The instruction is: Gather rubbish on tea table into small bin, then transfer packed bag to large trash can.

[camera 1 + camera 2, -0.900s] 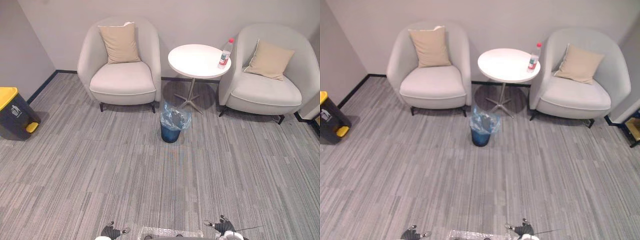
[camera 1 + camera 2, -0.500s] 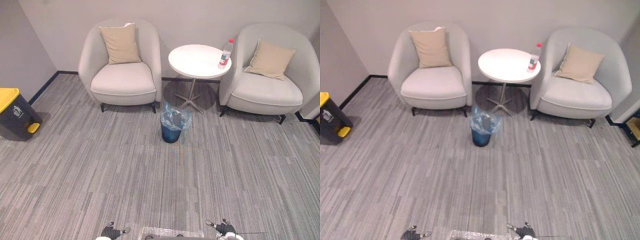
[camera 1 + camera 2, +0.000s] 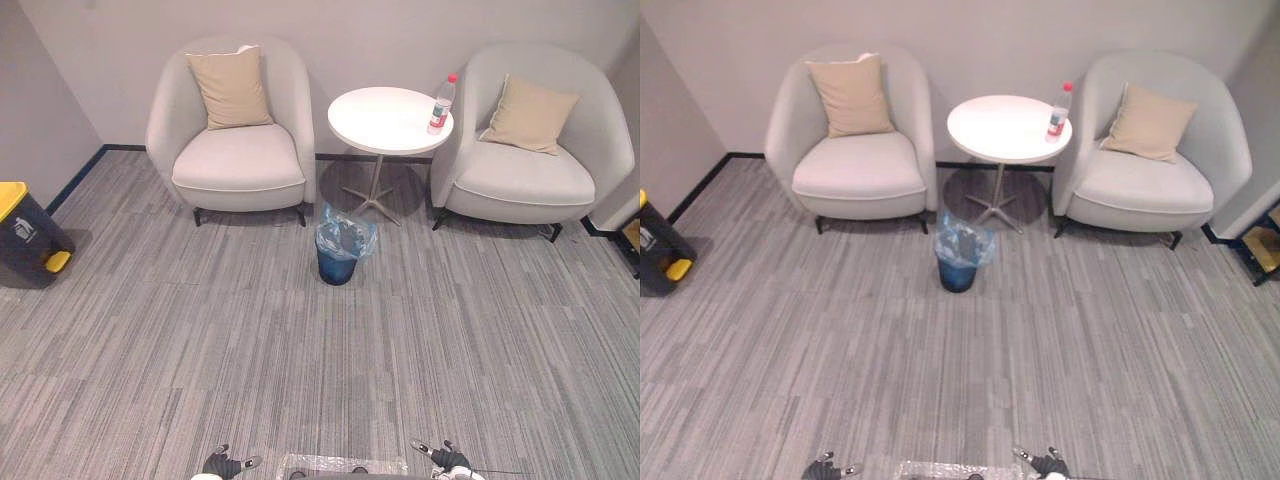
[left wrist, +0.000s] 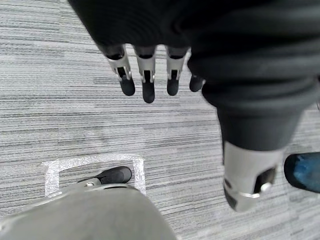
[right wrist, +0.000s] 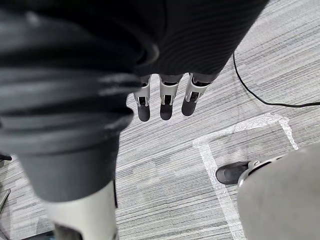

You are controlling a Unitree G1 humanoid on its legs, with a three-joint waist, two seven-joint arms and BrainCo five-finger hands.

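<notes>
Well back from the desk (image 3: 380, 115), hands empty.
The bottle (image 3: 439, 103) stands at the desk's right edge; the bin (image 3: 335, 268) sits just before the desk, likely for a short drop; the large can (image 3: 22, 238) is far to the desk's left. Eye views give you that layout; wrist views add the left hand (image 4: 146, 75) and right hand (image 5: 165, 100), fingers straight.
</notes>
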